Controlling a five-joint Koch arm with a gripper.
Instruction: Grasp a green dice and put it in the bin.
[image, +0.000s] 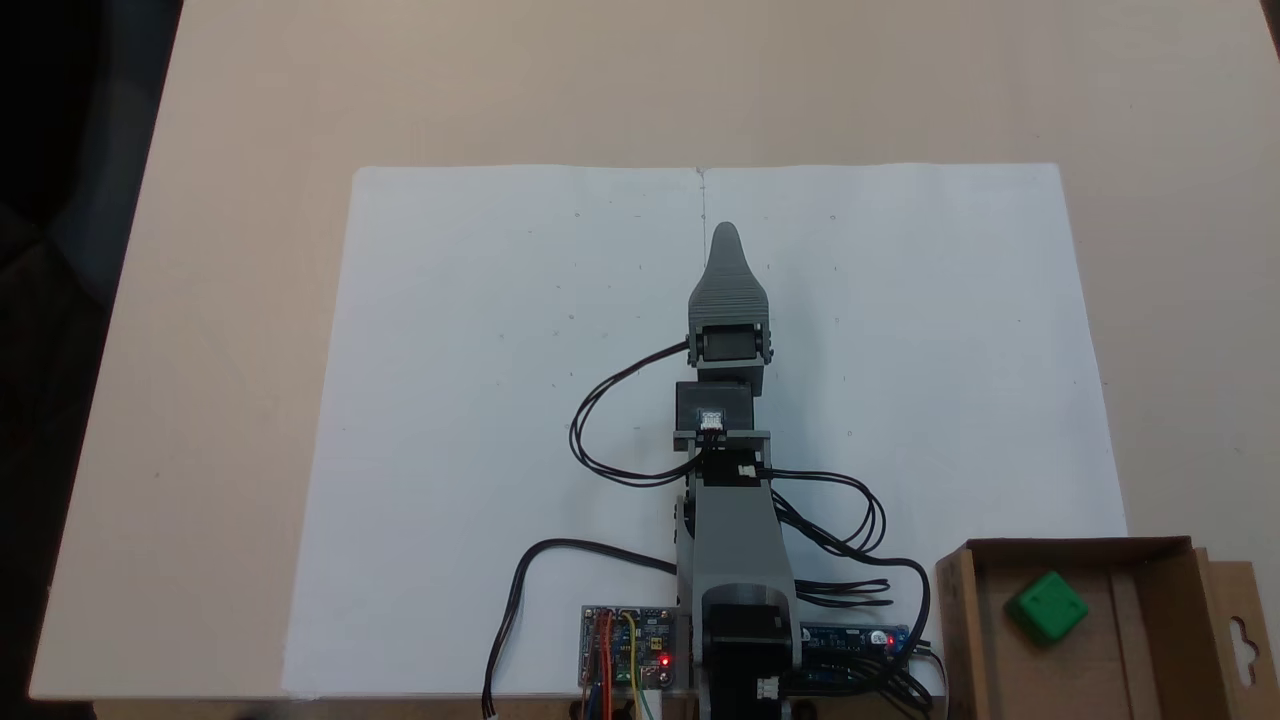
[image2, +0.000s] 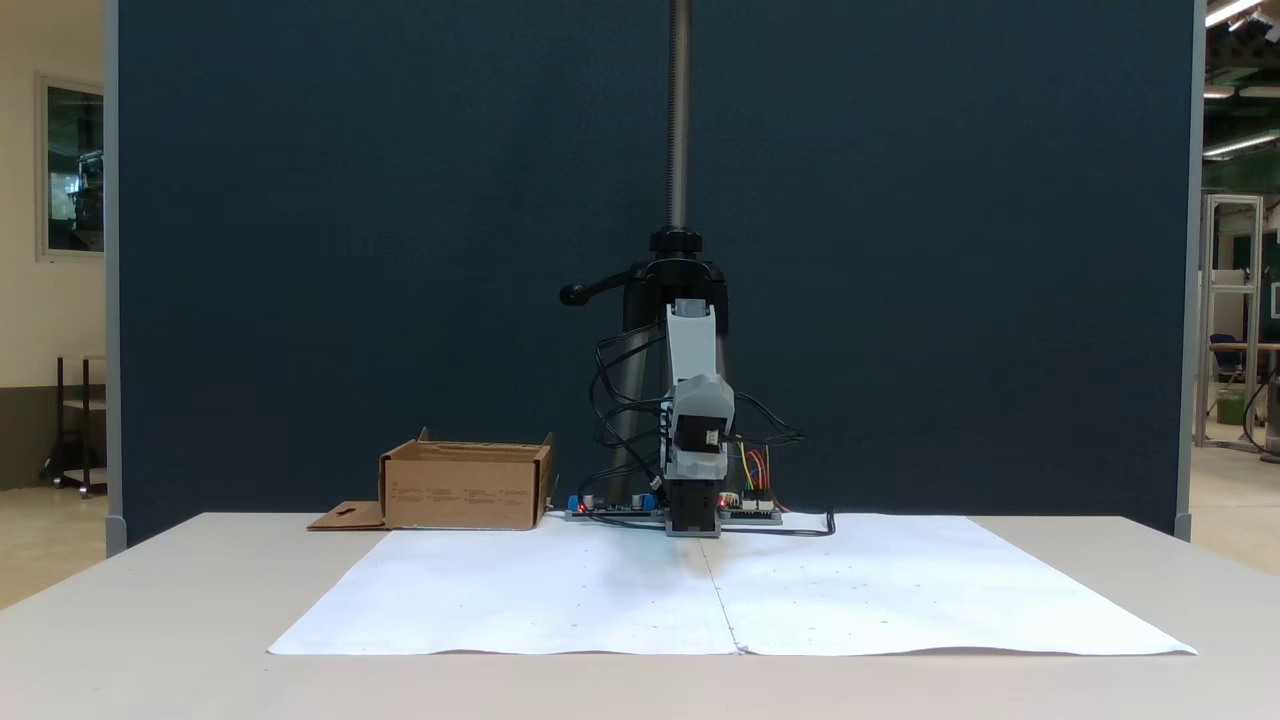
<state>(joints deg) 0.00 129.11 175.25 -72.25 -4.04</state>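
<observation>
The green dice lies on the floor of the bin, a shallow brown cardboard box at the lower right of a fixed view. In the other fixed view the bin stands at the left of the arm and its wall hides the dice. My gripper points out over the white paper, far from the bin and holding nothing that I can see. From above one grey tapered jaw covers the other, so whether it is open or shut does not show. The arm is raised and reaches forward from its base.
A white paper sheet covers the middle of the beige table. Circuit boards and black cables sit by the arm's base. The bin's side flap with a cut-out slot sticks out at the right. A dark screen stands behind.
</observation>
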